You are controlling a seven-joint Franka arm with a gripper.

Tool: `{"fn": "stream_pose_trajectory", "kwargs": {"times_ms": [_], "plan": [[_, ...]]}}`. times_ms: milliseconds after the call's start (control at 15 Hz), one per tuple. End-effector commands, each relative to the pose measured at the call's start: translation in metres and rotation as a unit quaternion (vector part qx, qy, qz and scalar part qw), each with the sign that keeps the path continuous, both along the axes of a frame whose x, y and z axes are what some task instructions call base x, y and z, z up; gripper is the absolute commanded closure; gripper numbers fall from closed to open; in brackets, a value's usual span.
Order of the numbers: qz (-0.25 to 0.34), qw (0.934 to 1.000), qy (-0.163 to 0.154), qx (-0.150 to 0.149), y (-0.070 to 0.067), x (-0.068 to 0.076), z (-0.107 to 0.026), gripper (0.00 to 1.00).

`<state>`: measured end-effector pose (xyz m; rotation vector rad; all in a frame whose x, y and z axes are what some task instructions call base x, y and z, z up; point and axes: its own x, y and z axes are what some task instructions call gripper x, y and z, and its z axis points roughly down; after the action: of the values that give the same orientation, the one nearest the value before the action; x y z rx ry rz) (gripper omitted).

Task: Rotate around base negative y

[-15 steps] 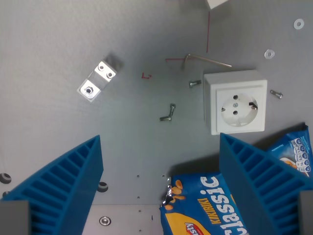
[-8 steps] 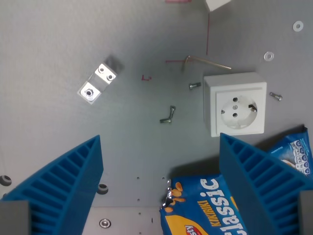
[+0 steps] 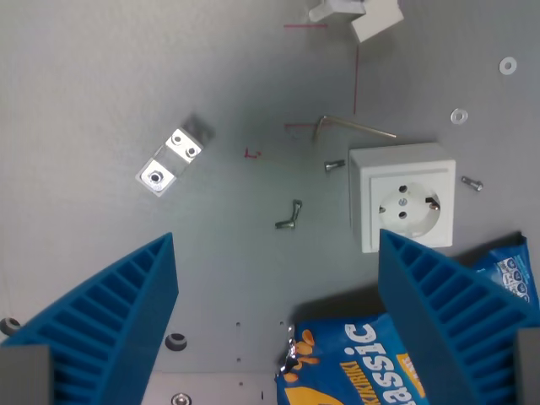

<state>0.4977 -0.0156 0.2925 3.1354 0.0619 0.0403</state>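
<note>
My gripper (image 3: 278, 321) is open and empty, its two blue ribbed fingers (image 3: 110, 329) at the wrist view's lower left and lower right. It hangs above a grey table (image 3: 101, 84). Below and between the fingers lies a blue and orange snack bag (image 3: 354, 363). A white wall socket (image 3: 403, 196) lies just above the right finger. A small metal bracket (image 3: 171, 159) lies at the upper left.
An Allen key (image 3: 354, 126), several loose screws (image 3: 289, 216) and two washers (image 3: 458, 116) lie around the socket. A white part (image 3: 359, 13) shows at the top edge. Thin red marks (image 3: 354, 76) are drawn on the table. Bolt heads (image 3: 175, 341) sit near the bottom edge.
The whole scene has shifted downward in the view, so the camera has moved. More of the white part at the top has come into view. The things themselves lie still.
</note>
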Motion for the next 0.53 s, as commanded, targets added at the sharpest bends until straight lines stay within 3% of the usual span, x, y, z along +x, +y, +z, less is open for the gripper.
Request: {"fn": "stream_pose_trajectory", "kwargs": {"times_ms": [67,533], "plan": [[0.0,0.996,-0.09,0.0,0.0001,-0.0078,-0.0012,0.0],[0.0,0.9907,-0.136,0.0,0.0001,-0.0078,-0.0012,0.0]]}}
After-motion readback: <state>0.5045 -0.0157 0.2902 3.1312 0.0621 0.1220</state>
